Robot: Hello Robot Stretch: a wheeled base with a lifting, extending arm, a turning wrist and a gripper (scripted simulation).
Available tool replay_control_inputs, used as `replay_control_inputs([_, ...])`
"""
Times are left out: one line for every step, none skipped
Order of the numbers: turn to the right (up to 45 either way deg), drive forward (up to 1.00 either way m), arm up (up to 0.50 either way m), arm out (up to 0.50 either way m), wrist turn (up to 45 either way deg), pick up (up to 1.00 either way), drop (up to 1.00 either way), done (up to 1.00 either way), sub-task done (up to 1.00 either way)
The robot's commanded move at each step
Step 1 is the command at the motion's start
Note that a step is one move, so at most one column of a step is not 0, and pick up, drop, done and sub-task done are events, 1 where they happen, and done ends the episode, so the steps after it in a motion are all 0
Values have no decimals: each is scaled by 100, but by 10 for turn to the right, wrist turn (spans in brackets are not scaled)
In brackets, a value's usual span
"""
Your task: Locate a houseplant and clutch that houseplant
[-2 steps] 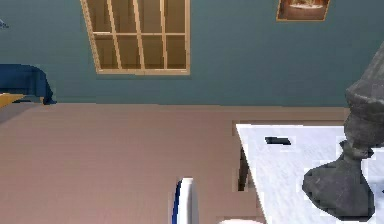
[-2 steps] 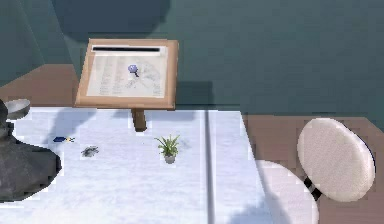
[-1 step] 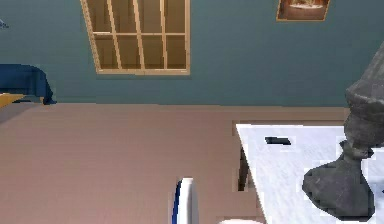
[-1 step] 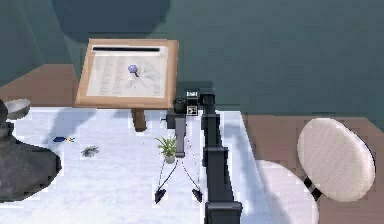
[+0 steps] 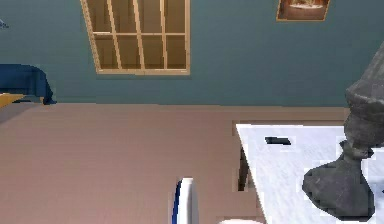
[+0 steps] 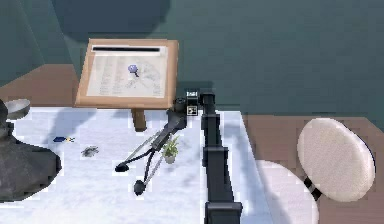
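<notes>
A small green houseplant (image 6: 171,150) in a white pot stands on the white table (image 6: 100,195) in the arm side view. The dark arm (image 6: 212,165) rises from the bottom edge, with two white marked squares at its far end. From there the gripper (image 6: 133,176) stretches down and to the left, and its thin fingers (image 6: 150,156) run just left of the plant. The plant stands on the tabletop close by the fingers; I cannot tell whether they touch it or whether the gripper holds anything.
A wood-framed board (image 6: 130,72) stands at the table's far side. A grey statue base (image 6: 20,165), also the statue (image 5: 350,170), sits on the table. Small dark items (image 6: 90,152) lie nearby. A white chair (image 6: 335,160) is at the right. Open floor (image 5: 120,150) lies ahead.
</notes>
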Motion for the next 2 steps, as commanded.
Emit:
replay_control_inputs([0,0,0,0,450,0,0,0,0])
replay_control_inputs([0,0,0,0,450,0,0,0,0])
